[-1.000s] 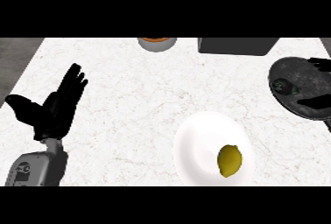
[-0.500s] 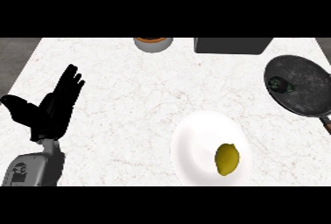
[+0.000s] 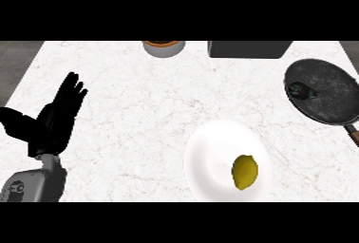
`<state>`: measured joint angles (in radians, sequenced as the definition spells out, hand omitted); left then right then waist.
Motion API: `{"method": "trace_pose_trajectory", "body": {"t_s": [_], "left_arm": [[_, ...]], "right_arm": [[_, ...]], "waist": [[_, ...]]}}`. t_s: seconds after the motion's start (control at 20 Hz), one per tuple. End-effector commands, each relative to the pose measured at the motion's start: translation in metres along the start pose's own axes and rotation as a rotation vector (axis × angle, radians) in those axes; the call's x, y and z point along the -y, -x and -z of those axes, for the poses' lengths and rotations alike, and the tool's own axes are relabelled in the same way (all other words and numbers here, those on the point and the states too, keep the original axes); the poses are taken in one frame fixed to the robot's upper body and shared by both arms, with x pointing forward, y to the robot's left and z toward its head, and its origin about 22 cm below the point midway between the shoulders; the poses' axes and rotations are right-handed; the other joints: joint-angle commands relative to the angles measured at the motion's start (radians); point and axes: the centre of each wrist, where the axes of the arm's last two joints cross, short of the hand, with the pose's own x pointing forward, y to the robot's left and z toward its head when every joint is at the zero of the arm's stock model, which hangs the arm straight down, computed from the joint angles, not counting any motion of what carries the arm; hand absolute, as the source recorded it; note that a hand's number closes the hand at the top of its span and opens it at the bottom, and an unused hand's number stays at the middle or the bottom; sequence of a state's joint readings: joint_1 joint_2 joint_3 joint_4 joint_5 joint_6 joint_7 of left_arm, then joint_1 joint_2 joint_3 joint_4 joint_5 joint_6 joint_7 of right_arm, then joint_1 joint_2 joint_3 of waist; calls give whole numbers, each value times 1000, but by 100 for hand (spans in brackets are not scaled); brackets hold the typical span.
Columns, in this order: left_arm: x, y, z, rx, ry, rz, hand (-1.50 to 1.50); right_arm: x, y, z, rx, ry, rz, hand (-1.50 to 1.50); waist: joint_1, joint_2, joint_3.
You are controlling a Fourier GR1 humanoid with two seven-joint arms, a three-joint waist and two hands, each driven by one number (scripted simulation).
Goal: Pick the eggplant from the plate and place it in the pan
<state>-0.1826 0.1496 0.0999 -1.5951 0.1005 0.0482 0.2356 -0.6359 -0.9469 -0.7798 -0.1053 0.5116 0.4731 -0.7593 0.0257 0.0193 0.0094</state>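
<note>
A black pan [image 3: 331, 102] lies at the counter's right side, its handle [image 3: 353, 135] running off the right edge. A small dark thing [image 3: 303, 90], which looks like the eggplant, rests in the pan's left part. The white plate [image 3: 208, 144] sits at the lower middle and carries a yellow-green oval fruit [image 3: 245, 172] near its right rim. My left hand [image 3: 52, 126] is open at the far left, fingers straight and pointing up, far from both plate and pan. My right hand does not show.
A grey cup [image 3: 164, 47] with a brown top stands at the back edge. A dark box [image 3: 250, 49] stands to its right, just behind the pan. The white marble counter [image 3: 140, 95] ends at the left beside my left hand.
A black shape that covered the pan at the right edge one second ago is gone, leaving the pan in full sight. The left hand has kept its pose.
</note>
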Motion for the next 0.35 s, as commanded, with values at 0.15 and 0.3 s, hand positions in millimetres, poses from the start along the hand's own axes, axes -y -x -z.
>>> {"method": "trace_pose_trajectory", "body": {"t_s": [0.15,0.3], "left_arm": [[-2,4,2,1,-3,10,0],[11,4,5,-5,2,-11,0]], "right_arm": [[27,5,-30,87,-66,66,-150],[26,10,-35,78,-62,56,-150]], "waist": [[-6,1,1],[-7,-2,0]]}}
